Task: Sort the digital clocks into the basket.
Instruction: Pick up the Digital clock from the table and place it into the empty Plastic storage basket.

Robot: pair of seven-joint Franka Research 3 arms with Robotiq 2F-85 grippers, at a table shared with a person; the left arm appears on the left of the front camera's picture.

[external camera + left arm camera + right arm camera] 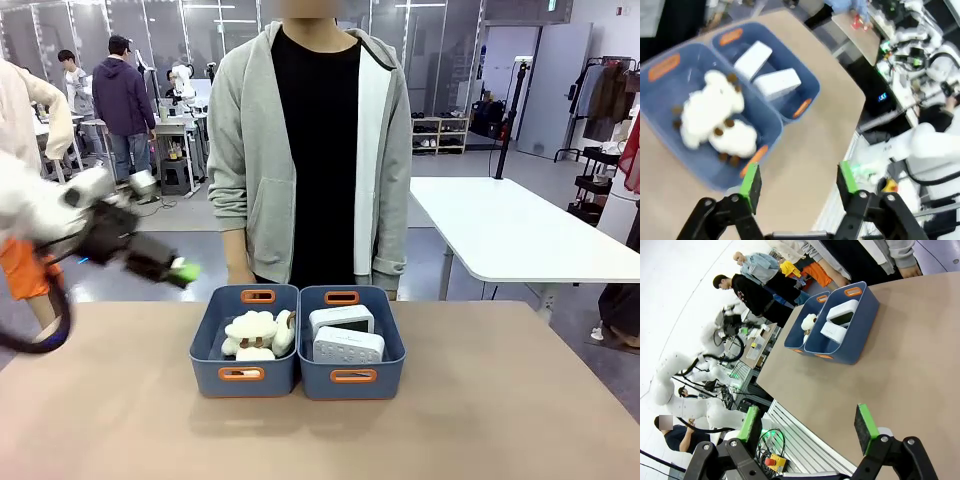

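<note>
Digital clocks: two, both in right-hand blue basket (pixel 352 380), screen-faced clock (pixel 341 319) at far end, dotted-front clock (pixel 348 346) just beside it, nearer. Left-hand blue tub (pixel 243 378), touching basket: two cream plush sheep (pixel 252 333). Both tubs on bench (pixel 320 440). Left hand (pixel 183 271) raised over bench's left side, fingers spread, empty. Right hand (pixel 810 427) spread, empty, above bench edge.

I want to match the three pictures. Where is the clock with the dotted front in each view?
Front view: dotted-front clock in the right blue tub, nearest the robot.
Left wrist view: upper middle, in the farther tub.
Right wrist view: upper middle, below the grey-screen clock.
Shared landmark: the cream plush sheep in the neighbouring tub.
</note>
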